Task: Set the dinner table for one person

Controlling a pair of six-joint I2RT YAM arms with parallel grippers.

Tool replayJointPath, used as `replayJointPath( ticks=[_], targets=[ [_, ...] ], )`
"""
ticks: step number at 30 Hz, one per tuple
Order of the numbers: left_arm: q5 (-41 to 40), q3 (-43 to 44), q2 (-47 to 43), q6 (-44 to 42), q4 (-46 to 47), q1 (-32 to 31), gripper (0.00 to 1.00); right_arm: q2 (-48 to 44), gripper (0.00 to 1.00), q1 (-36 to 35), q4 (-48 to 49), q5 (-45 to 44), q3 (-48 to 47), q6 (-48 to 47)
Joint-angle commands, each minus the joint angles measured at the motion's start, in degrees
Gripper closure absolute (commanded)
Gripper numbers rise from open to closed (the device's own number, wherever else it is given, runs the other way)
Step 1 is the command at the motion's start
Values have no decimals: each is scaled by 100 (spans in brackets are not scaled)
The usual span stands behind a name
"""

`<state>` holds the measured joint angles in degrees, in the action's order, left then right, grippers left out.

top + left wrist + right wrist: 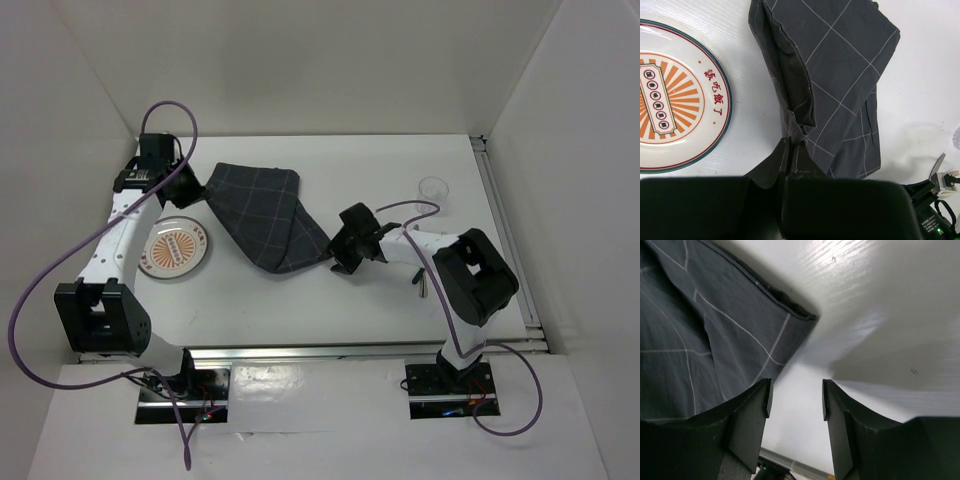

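Two arms are reaching over the white counter [330, 310], which is filling most of the top view and carrying everything else. A dark grey checked cloth [265, 215] is lying rumpled there, running from about 11 o'clock toward the centre. At 9 o'clock a round plate [175, 250] with an orange sunburst is sitting just beside the cloth, and a clear glass [433, 188] is standing well apart at 2 o'clock.

From above, the left claw [198, 190] is meeting the cloth's 9 o'clock corner, but its grip is not showing. The left wrist view is settling that: the left claw [790, 147] is pressing its fingers together on a folded edge of the cloth [840, 75], with the plate [675, 95] lying at 9 o'clock of it.

The right claw [337, 252] is hanging at the cloth's 4 o'clock tip in the top view. Only the right wrist view is showing its state: the right claw [795, 395] is standing with its fingers apart over bare counter [880, 315], nothing between them, and the cloth's hem [690, 340] is lying just beside the finger at 9 o'clock.
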<state>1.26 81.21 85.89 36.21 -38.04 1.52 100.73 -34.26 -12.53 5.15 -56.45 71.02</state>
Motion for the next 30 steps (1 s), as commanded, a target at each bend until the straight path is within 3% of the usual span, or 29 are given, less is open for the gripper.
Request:
replayJointPath(
  ticks=[1, 6, 13, 17, 21, 26, 30],
  targets=[
    [173, -35, -230, -70, 201, 68, 100, 8, 45, -28, 514, -357, 186, 386],
    [226, -158, -283, -70, 201, 120, 100, 61, 52, -28, 568, -593, 187, 535],
    [226, -211, -336, -17, 201, 121, 100, 298, 52, 25, 961, -357, 283, 904],
    [226, -211, -397, -17, 148, 234, 100, 474, 60, 25, 1121, -357, 283, 966],
    [156, -97, -449, -70, 34, 235, 100, 474, 100, 86, 947, -751, -320, 387],
    [139, 236, -450, -131, -19, 393, 100, 404, 100, 288, 331, -1235, -1429, -632],
    [532, 1340, -126, -70, -72, 822, 100, 272, 100, 674, -55, -1235, -2553, -1632]
  ],
)
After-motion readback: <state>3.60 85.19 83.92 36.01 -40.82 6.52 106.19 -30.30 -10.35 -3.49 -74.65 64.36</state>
